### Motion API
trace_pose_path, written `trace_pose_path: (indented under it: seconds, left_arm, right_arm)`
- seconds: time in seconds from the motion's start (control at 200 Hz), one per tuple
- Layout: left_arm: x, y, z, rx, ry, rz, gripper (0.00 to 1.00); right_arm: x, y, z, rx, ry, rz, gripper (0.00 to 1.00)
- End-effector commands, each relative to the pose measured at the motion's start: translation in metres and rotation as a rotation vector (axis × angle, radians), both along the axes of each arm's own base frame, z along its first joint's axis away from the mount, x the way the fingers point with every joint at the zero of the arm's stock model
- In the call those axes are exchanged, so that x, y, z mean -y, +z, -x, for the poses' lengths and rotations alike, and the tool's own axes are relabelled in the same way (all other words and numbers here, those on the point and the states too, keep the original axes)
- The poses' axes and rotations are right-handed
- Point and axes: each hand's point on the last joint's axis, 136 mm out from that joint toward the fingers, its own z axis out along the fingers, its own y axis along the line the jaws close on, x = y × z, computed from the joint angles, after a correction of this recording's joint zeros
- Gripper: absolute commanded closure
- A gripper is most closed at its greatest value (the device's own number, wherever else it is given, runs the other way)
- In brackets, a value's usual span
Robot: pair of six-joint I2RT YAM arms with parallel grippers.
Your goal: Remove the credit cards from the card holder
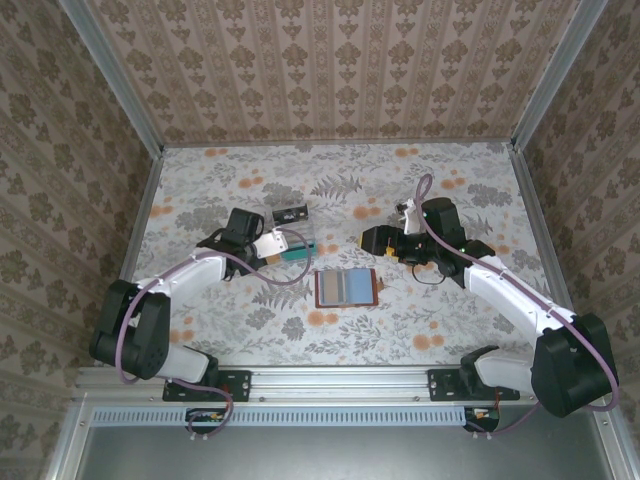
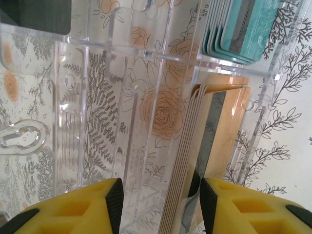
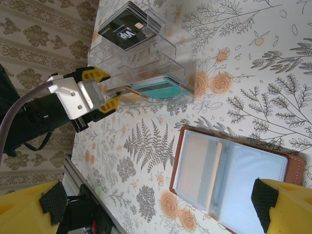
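Top external: the open card holder (image 1: 345,288) lies flat on the desk (image 1: 450,320), long axis left to right, just nearward of the right tool (image 1: 370,240), which is nearer it than the left tool (image 1: 283,244) at the clear rack (image 1: 292,222). Left wrist: tool parted, loose about tan cards (image 2: 214,131). Right wrist: tool wide apart, empty, above the holder's pocketed card (image 3: 213,170).

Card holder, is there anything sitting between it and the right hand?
Nothing visible. The card holder lies open on the table close to the open right hand, with only bare tabletop between them. The clear rack stands off to the side, out of that path.
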Motion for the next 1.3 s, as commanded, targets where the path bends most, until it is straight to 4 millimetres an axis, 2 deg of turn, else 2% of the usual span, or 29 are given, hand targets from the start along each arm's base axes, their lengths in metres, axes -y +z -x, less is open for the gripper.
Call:
trace_pose_path:
  seconds: [0.0,0.07,0.175,0.325,0.505,0.68,0.81,0.835,0.87,1.025,1.145,1.225,1.295]
  left_arm:
    - [0.001,0.012,-0.003,0.017,0.005,0.023,0.50]
    - [0.002,0.014,0.000,0.015,-0.004,0.031,0.46]
    - [0.002,0.020,0.003,0.018,-0.007,0.044,0.45]
    - [0.004,0.032,0.008,0.041,0.003,0.090,0.35]
    - [0.002,0.037,0.011,0.051,0.005,0.108,0.34]
    - [0.003,0.049,0.005,0.069,0.060,0.162,0.33]
    - [0.010,0.077,0.002,0.099,0.151,0.312,0.19]
    - [0.012,0.084,0.003,0.106,0.165,0.349,0.08]
    - [0.013,0.094,0.002,0.123,0.193,0.399,0.00]
    - [0.014,0.140,0.007,0.185,0.307,0.604,0.00]
    - [0.005,0.171,0.013,0.239,0.419,0.738,0.00]
    - [-0.009,0.185,0.017,0.260,0.547,0.818,0.00]
    - [-0.021,0.190,0.024,0.245,0.663,0.862,0.00]
  right_arm:
    - [-0.001,0.002,0.000,-0.001,0.007,-0.012,0.00]
    - [-0.001,0.002,0.000,0.000,0.007,-0.011,0.00]
    - [-0.001,0.003,0.001,0.002,0.007,-0.012,0.00]
    - [0.000,0.003,0.001,0.003,0.005,-0.009,0.00]
    - [-0.001,0.004,0.001,0.003,0.004,-0.012,0.00]
    - [-0.001,0.004,0.002,0.004,0.005,-0.003,0.00]
    - [-0.003,0.000,0.004,0.010,0.016,0.044,0.00]
    - [-0.003,-0.001,0.005,0.010,0.018,0.053,0.00]
    - [-0.004,-0.003,0.006,0.011,0.022,0.066,0.00]
    - [-0.010,-0.008,0.008,0.008,0.035,0.092,0.00]
    - [-0.017,-0.009,0.009,0.010,0.048,0.113,0.00]
    - [-0.022,-0.009,0.010,0.010,0.059,0.121,0.00]
    - [-0.027,-0.008,0.010,0.013,0.067,0.130,0.00]
